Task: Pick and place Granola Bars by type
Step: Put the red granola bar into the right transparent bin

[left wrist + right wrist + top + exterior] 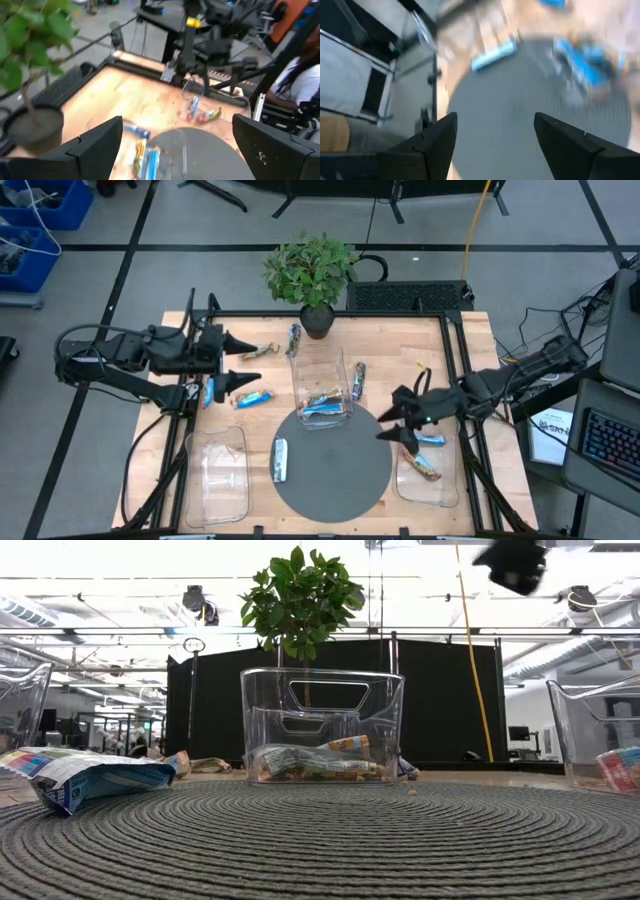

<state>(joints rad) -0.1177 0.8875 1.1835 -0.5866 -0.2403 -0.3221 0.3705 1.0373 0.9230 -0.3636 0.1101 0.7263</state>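
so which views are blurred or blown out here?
Right wrist view: motion-smeared, the blue bar streaked. Left wrist view: soft, the plant out of focus. Low view: ceiling glare, backlit clear bin. High view: even and sharp.

I see the round grey woven mat (335, 465) at the middle front of the pale wooden bench (400, 345), with a clear upright plastic bin (320, 385) on its back edge holding blue-wrapped bars (322, 408). A silver-and-blue wrapped bar (280, 459) lies on the mat's left part. Left of the mat sits a clear flat tray (222, 472); right of it another clear tray (428, 470) holds two bars (428, 452). A leafy green potted plant (312, 277) stands at the back edge. My left pincer (243, 363) hangs over loose bars (252, 398) at the left; my right pincer (392, 422) is above the mat's right rim.
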